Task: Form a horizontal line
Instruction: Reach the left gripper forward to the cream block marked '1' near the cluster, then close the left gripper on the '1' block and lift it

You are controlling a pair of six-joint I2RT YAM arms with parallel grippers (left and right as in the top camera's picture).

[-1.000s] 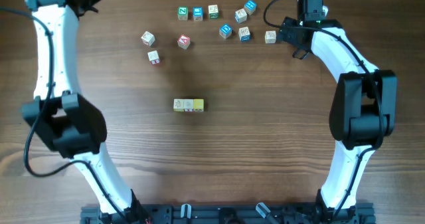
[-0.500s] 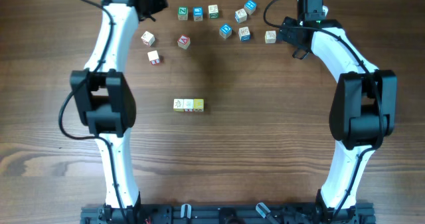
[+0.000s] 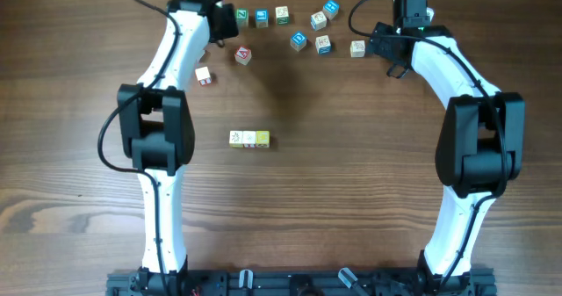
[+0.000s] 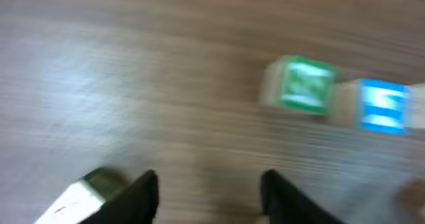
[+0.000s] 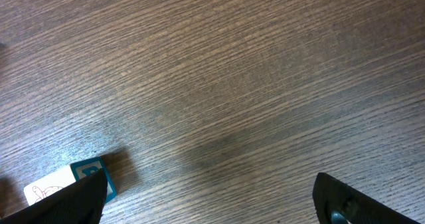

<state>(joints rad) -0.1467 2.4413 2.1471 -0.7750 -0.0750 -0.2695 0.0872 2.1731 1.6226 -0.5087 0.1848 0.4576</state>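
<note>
Progress: row of 3 touching cubes is laid mid-table, so the task is judged partly done; more are to be fetched from the scattered cubes beyond; left gripper is seen parted and empty near them; right gripper is spread wide, empty.

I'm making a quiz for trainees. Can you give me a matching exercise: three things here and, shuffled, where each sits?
1. yellow cube
2. left claw
3. right claw

A. beside the cream cube at the scatter's right end
B. right end of the three-cube row
C. near the leftmost green-faced cube

Pairs: 1-B, 2-C, 3-A
</note>
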